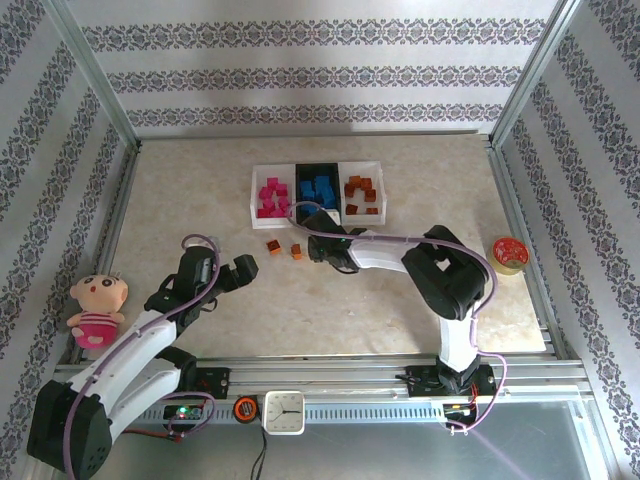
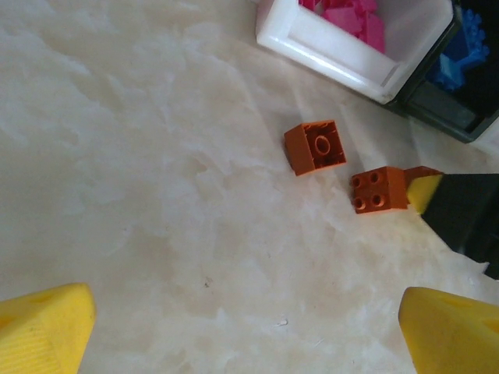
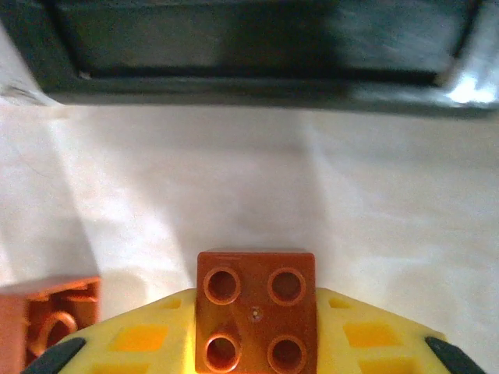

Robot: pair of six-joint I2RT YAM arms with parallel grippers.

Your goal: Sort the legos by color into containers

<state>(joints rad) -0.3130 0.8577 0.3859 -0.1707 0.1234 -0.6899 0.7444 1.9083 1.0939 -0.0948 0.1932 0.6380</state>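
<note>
Pink legos [image 1: 272,196], blue legos [image 1: 318,189], orange-brown legos [image 1: 362,192] sorted inside the containers [image 1: 256,200]; just near-side of the containers, three orange-brown: hollow-up brick [image 2: 314,146], brick on its side, studs-up brick [image 2: 378,189].

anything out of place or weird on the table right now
Three orange-brown legos are outside the containers, on the table just in front of them. The flipped brick lies hollow side up, another on its side; the studs-up brick sits between the fingers of the right gripper.

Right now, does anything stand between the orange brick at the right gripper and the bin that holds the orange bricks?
No loose thing lies between them. The orange brick faces the near wall of the black bin, and the orange bin stands right of it, so only bin walls need clearing.
</note>
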